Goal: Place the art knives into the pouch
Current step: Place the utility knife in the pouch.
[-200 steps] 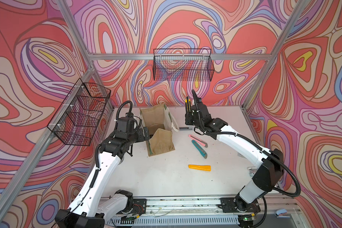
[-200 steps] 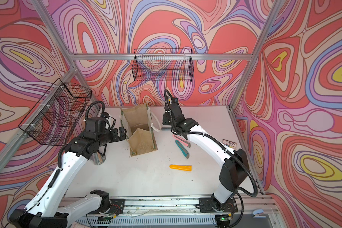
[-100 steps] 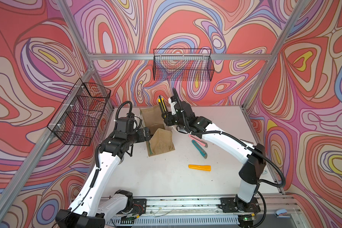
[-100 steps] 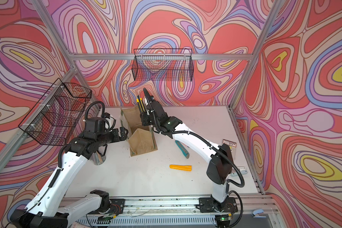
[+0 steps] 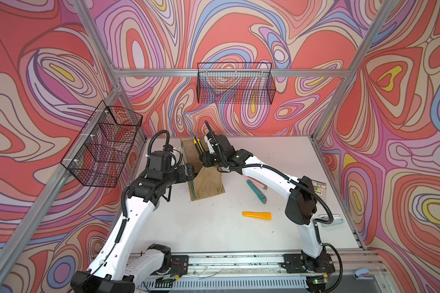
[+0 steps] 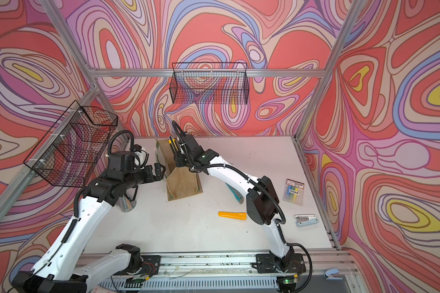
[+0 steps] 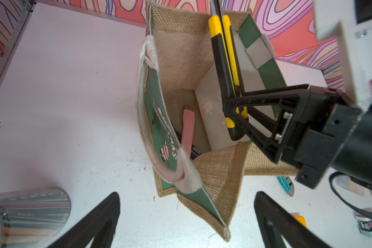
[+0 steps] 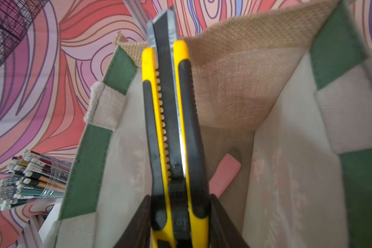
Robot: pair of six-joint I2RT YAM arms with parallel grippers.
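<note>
**Lower the knife into the open bag, then let go**

The right hand (image 7: 234, 110) is clenched on the art knife (image 7: 222, 64), near the knife's back end. The knife hangs over the open mouth of the pouch (image 7: 180, 53), in the upper middle of the left wrist picture. The left hand (image 7: 187, 196) is spread wide and holds nothing. It sits low in that picture, close to the pouch.

I think the best way is to bring the knife lower first. Keep it in the middle of the mouth, away from the white handles, then let go. A pink knife (image 7: 188, 128) lies at the bottom, so the new one should land beside it. The pouch is soft and one side folds inward, so a bump could tip it over.

The art knife is long and thin. It is yellow with black grips. A dark strip with little teeth runs down its middle, and a grey tip shows at the far end.
</note>
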